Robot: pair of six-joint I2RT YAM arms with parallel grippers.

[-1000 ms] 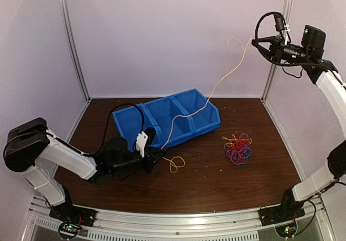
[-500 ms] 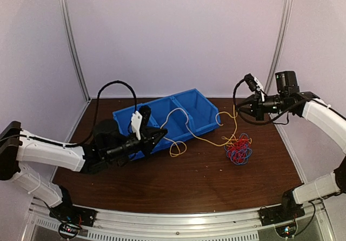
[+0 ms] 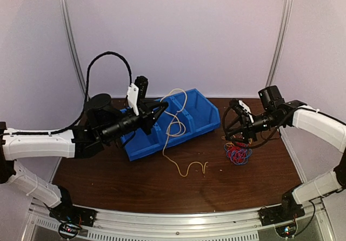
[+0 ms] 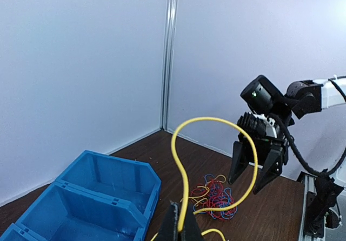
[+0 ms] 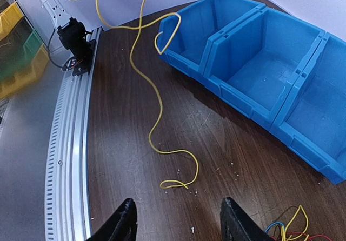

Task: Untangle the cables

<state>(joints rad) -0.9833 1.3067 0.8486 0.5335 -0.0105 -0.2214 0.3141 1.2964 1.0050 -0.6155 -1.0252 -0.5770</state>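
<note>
Bench, seen from overhead, is carrying a blue bin toward its far side. The left gripper is hovering over the bin's left half. A yellow cable is looping up from it, dropping past the bin and trailing its free end on the wood nearer the arms. To the right, the right gripper is pointing down just above a tangle of red, blue and yellow cables. From here I cannot tell how either gripper is set.

The left wrist view is answering that. The left gripper is pinching the yellow cable, while the right gripper is hanging spread above the tangle, clear of it.

The right wrist view is showing its own gripper spread and empty. The yellow cable is curling on the bench beside the bin, and a few strands of the tangle are peeking in at the edge.
</note>
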